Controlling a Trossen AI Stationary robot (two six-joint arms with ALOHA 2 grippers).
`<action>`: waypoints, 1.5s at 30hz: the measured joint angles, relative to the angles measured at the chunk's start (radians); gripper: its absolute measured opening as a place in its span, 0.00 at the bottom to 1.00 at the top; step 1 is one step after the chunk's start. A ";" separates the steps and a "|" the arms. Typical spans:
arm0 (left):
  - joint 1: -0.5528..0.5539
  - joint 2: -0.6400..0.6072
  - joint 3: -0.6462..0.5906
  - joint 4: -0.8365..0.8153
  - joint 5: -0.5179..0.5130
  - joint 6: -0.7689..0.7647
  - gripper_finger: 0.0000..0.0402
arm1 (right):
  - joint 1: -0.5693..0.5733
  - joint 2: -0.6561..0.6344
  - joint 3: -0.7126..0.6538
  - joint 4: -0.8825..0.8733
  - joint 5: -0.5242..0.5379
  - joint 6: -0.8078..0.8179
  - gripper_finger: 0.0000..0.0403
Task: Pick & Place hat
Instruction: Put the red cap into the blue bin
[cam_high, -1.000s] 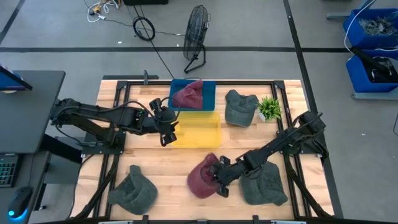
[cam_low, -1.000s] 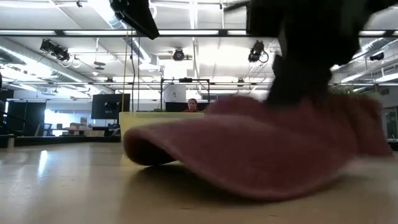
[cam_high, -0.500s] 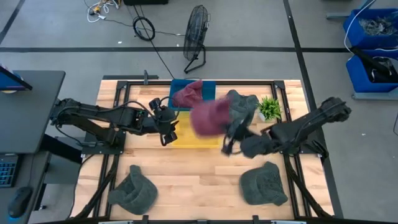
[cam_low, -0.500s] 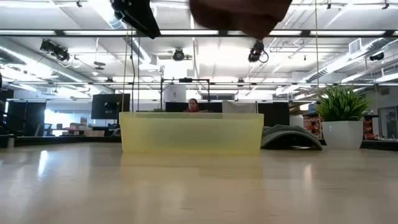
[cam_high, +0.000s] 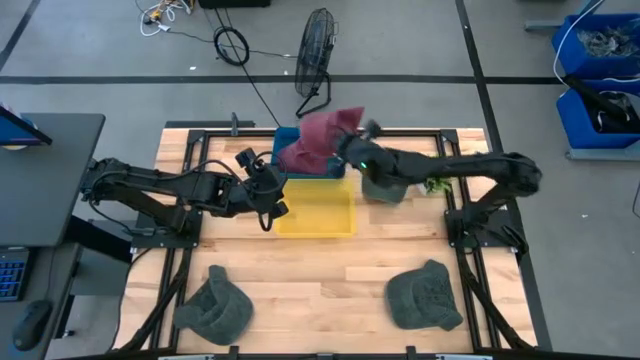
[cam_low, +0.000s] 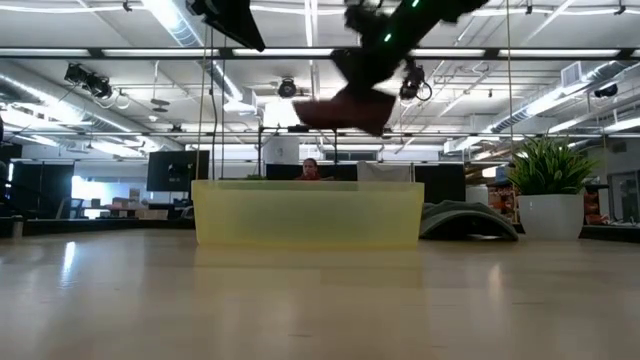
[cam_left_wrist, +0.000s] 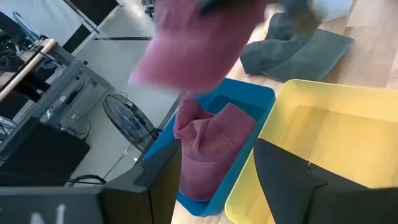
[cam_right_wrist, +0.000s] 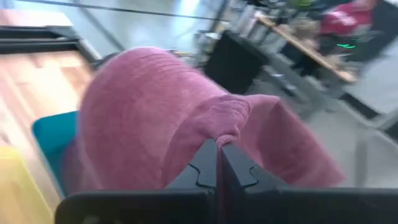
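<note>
My right gripper (cam_high: 352, 148) is shut on a maroon hat (cam_high: 325, 128) and holds it in the air over the blue bin (cam_high: 338, 163) at the table's far side. In the low view that hat (cam_low: 350, 105) hangs high above the yellow bin (cam_low: 305, 215). A second maroon hat (cam_left_wrist: 214, 149) lies inside the blue bin. My left gripper (cam_high: 271, 205) hovers open at the left side of the yellow bin (cam_high: 318, 208); its fingers (cam_left_wrist: 217, 168) touch nothing. My right gripper (cam_right_wrist: 217, 144) pinches a raised fold of the maroon hat's cloth (cam_right_wrist: 227, 127) between its two shut fingers. The hat is lifted clear of everything and bulges out ahead of the fingers. Which part of the hat the fold belongs to, I cannot tell.
Three grey-green hats lie on the table: one at the near left (cam_high: 215, 305), one at the near right (cam_high: 425, 295), one beside the bins under the right arm (cam_high: 385, 180). A small potted plant (cam_high: 433, 175) stands at the far right. A person sits beyond the table (cam_low: 310, 170).
My right gripper has lifted the maroon hat off the near middle of the table and swept it up and toward the far edge, past the yellow bin, until it hangs over the blue bin. The hat has left the table entirely.
</note>
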 joint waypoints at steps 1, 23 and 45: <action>0.000 0.000 0.000 0.000 0.000 0.000 0.51 | -0.023 0.036 0.000 0.047 -0.042 -0.017 0.01; 0.000 0.000 0.000 -0.002 0.000 -0.001 0.51 | -0.157 0.435 0.016 0.214 -0.208 0.156 0.04; -0.002 0.000 0.000 -0.009 0.000 -0.028 0.51 | -0.130 0.337 0.108 -0.073 -0.286 0.136 0.27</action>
